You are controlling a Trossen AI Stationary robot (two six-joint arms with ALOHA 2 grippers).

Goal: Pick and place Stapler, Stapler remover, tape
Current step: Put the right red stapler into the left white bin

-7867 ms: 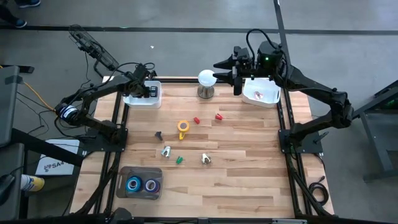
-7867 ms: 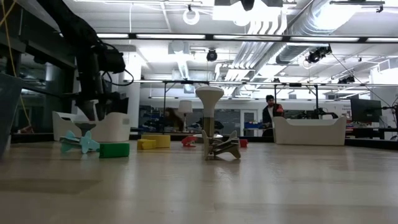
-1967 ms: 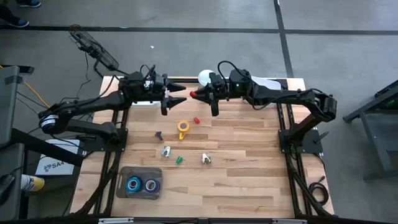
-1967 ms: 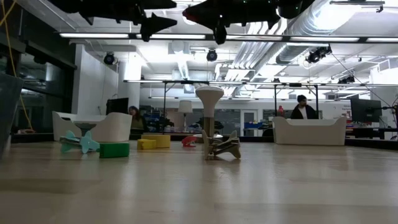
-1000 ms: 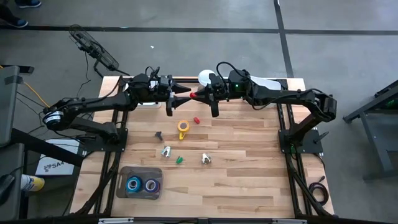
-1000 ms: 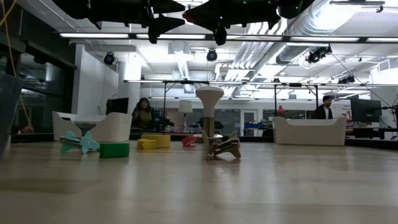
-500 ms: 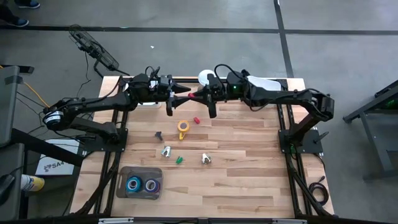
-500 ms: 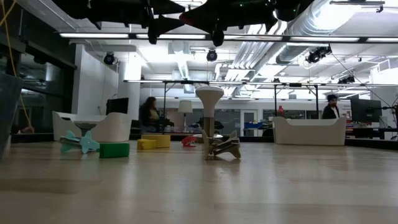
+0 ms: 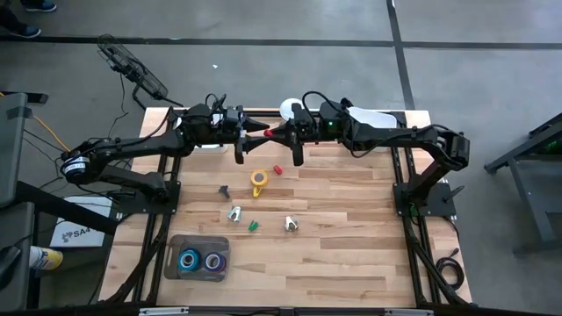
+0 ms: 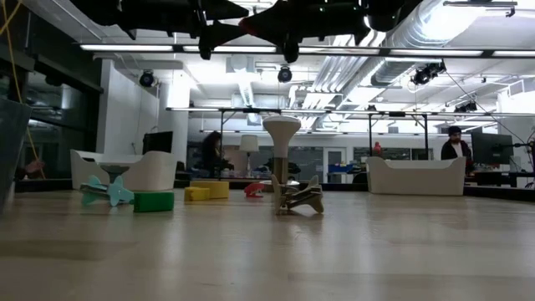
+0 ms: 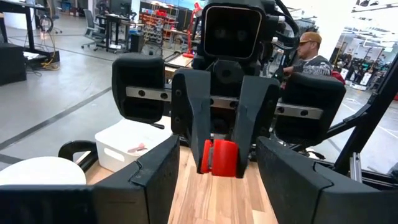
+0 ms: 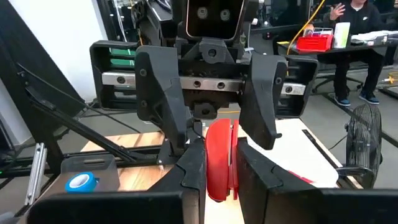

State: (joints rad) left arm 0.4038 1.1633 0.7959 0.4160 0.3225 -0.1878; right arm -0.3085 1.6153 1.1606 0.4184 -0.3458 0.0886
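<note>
High over the far middle of the table my two grippers face each other, both pointing level. My right gripper [image 9: 275, 133] is shut on a small red stapler [image 9: 269, 132]. In the left wrist view the stapler [image 11: 221, 157] shows end-on. My left gripper [image 9: 260, 133] is open. Its fingers [image 12: 163, 112] stand one on either side of the stapler's free end, with a gap to it. The tape rolls [image 9: 200, 260] lie in a clear tray near the front left. Two staple removers [image 9: 234, 212] [image 9: 291, 225] rest on the wood. My right gripper pinches the red stapler's two broad sides [image 12: 217, 177] between its two fingers [image 12: 191, 167]. The fingers come level from the table's right. The stapler stands on edge, lifted clear high above the table, and sticks out past the fingertips toward the left gripper.
A white bin [image 9: 379, 121] sits at the far right and another [image 9: 207, 142] under my left arm. A white-topped stand [image 9: 288, 109] rises behind the grippers. A yellow ring [image 9: 257, 180], a red piece [image 9: 277, 169] and a green piece [image 9: 253, 226] lie mid-table.
</note>
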